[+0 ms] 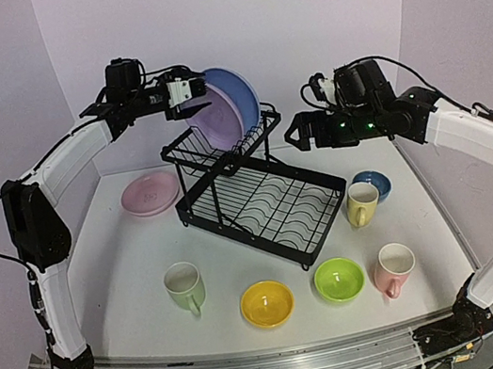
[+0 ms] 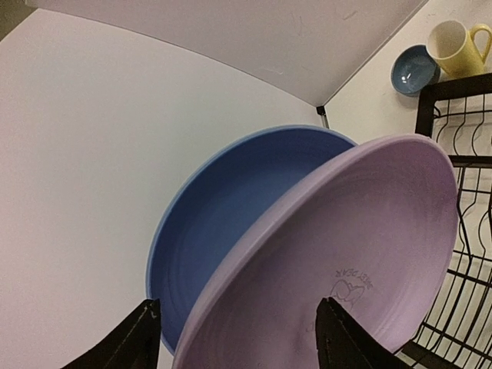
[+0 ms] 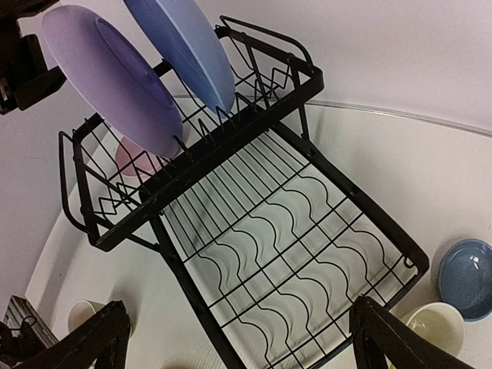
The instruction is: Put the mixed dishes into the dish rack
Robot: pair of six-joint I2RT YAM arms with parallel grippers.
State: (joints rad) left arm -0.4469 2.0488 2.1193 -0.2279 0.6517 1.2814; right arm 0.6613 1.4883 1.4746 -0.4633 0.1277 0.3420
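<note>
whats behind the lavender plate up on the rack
The blue plate stands upright in a slot further back on the rack's upper shelf. In the left wrist view the lavender plate covers its lower right part, so that part cannot be seen.

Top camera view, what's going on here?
The left arm's fingers straddle the rim of the lavender plate, which stands on the upper shelf of the dish rack beside the blue plate. The right arm's fingers hang open and empty near the rack. The pink plate, three mugs and three bowls sit on the table.
</note>
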